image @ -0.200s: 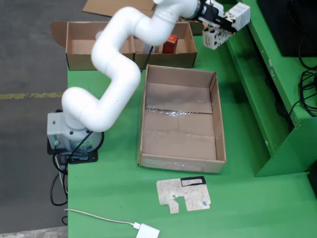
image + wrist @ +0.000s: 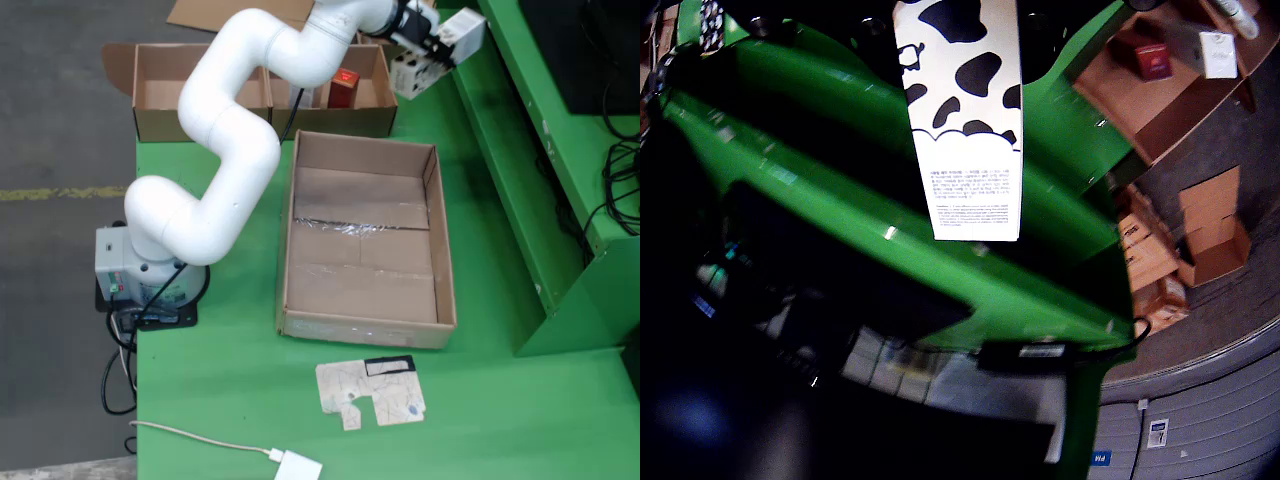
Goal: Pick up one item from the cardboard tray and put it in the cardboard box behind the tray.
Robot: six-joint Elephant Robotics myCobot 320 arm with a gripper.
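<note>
My gripper (image 2: 428, 55) is shut on a white carton with black cow patches (image 2: 414, 73) and holds it in the air, just right of the cardboard box's right end. In the wrist view the carton (image 2: 965, 120) hangs down from the top edge; the fingers are hidden there. The large open cardboard tray (image 2: 436, 230) lies mid-table and shows only its bare taped floor. The long cardboard box (image 2: 160, 120) stands behind it, holding a red item (image 2: 345, 86) and a pale item (image 2: 299, 97). The box also shows in the wrist view (image 2: 1160, 125), at top right.
A green shelf step (image 2: 530, 170) runs along the right, with black cables (image 2: 622, 190). A flat cardboard scrap (image 2: 372, 392) and a white adapter with its cable (image 2: 298, 467) lie in front of the tray. The arm's base (image 2: 140, 270) stands at the table's left edge.
</note>
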